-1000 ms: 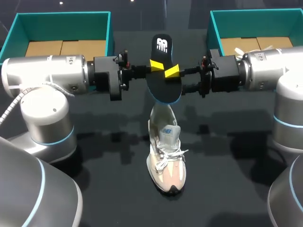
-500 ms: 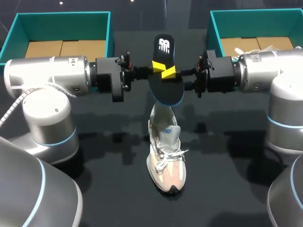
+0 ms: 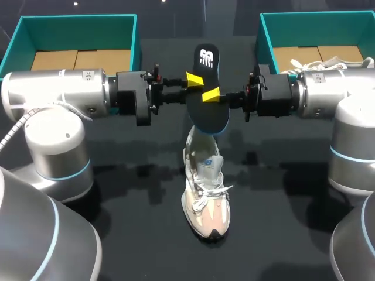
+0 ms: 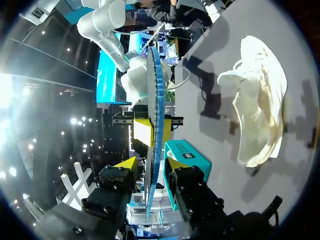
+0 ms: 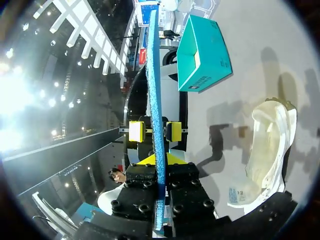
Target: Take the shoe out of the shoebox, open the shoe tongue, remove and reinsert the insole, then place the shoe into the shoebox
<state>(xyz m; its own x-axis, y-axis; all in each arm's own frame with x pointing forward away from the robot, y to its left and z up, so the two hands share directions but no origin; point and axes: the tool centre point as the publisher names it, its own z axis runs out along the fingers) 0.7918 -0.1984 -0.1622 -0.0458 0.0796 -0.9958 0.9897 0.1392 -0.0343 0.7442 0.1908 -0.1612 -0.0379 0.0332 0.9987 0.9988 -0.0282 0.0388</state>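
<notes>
Insole [image 3: 208, 114] is up in the air at table centre, roughly flat, between both arms. Logo end points at the far side, the other end dips toward the shoe [image 3: 205, 193].
Right gripper [image 3: 212, 93]: fingers pinch the insole from both faces. Its wrist view shows the yellow tips tight against the blue foam edge.
Left gripper [image 3: 193, 80]: it straddles the same insole from the opposite side, a bit nearer the logo end. Thin dark slivers show either side of the foam, as it's opening to let go.
The 2 grippers sit almost nose to nose, just beside each other on the insole.
Shoe stands upright on the black table [image 3: 140, 222], directly under the insole, toe toward the robot, tongue raised, laces loose. In the head view the insole's low end overlaps the heel opening, so contact there can't be judged.
2 boxes at the far corners, well apart from the shoe: left teal box [image 3: 76, 17] shows a cardboard floor [image 3: 82, 58]. Right teal box [image 3: 316, 16] holds a white item [image 3: 338, 60], partly hidden by the right arm.
</notes>
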